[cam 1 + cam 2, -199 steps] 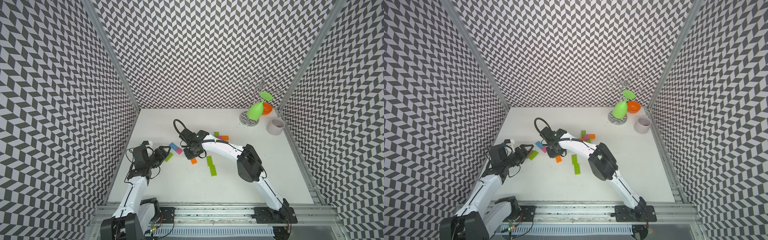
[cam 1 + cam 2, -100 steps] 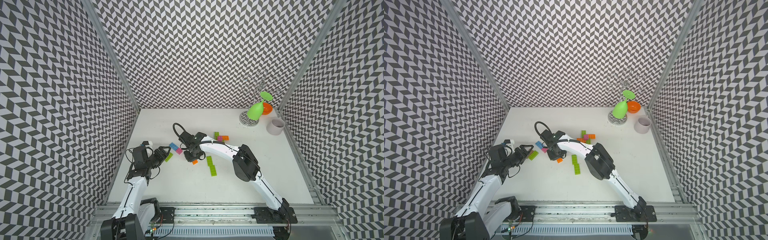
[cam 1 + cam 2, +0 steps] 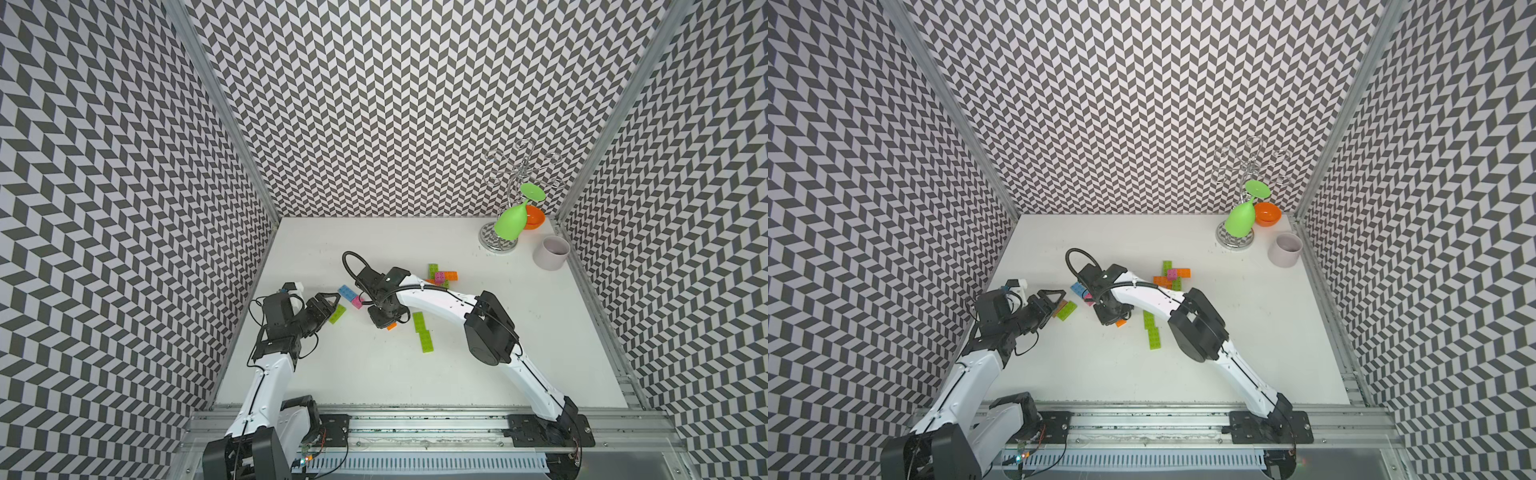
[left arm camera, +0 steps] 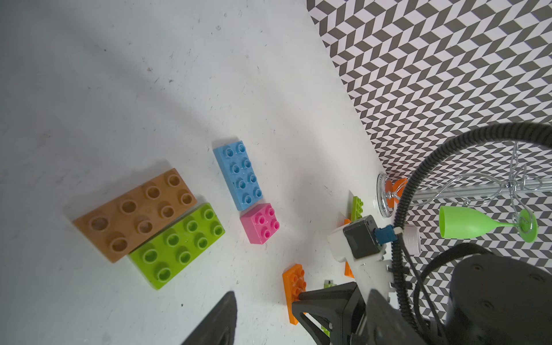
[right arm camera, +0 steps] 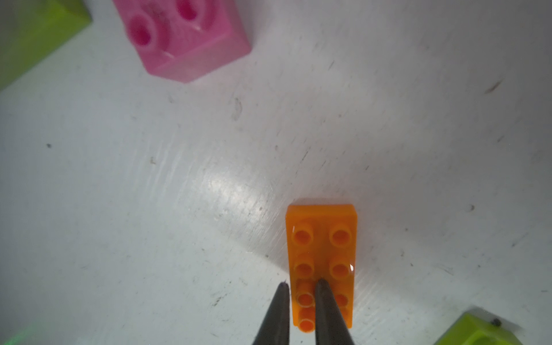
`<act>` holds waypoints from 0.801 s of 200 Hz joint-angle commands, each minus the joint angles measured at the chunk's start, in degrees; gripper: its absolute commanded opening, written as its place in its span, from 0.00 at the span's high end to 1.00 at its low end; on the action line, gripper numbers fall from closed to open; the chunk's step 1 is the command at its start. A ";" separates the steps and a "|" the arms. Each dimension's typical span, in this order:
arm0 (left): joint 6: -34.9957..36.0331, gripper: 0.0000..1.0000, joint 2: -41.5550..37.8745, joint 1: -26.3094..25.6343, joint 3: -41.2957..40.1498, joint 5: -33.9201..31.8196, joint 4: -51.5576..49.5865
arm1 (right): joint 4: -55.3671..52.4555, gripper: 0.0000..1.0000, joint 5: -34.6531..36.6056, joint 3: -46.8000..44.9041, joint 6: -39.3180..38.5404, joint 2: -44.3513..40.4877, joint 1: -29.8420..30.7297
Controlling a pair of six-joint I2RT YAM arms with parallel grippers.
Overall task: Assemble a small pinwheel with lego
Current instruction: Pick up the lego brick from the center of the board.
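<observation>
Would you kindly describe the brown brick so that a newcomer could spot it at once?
Look at the white table, near its left edge, where the left claw points. Just ahead of it two oblong bricks lie side by side: the brown brick and a lime green brick. It is the only brown piece there.

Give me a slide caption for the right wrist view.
Right gripper with parted fingers over a flat orange oblong plastic brick; pink square plastic brick beyond.
</observation>
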 commanded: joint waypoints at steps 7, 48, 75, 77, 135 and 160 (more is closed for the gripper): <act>1.50 0.32 -0.82 0.85 0.60 1.03 -0.42 | -5.76 0.83 1.56 0.46 -0.19 5.65 0.57; 2.20 0.32 -1.39 2.21 0.45 1.65 -1.53 | -8.80 0.85 4.14 3.63 -0.29 10.24 0.84; 2.75 0.32 -1.46 3.30 0.46 2.33 -1.99 | -9.67 0.88 4.97 3.37 -0.55 11.07 1.05; 2.75 0.32 -1.51 3.36 0.45 2.35 -2.01 | -9.69 0.88 5.05 3.39 -0.53 11.07 1.05; 3.28 0.32 -1.11 4.36 0.56 3.14 -2.09 | -9.69 0.93 3.43 7.76 -0.53 11.29 1.36; 3.28 0.32 -1.30 4.47 0.56 3.40 -2.24 | -9.22 0.93 1.03 10.90 -0.23 9.58 1.21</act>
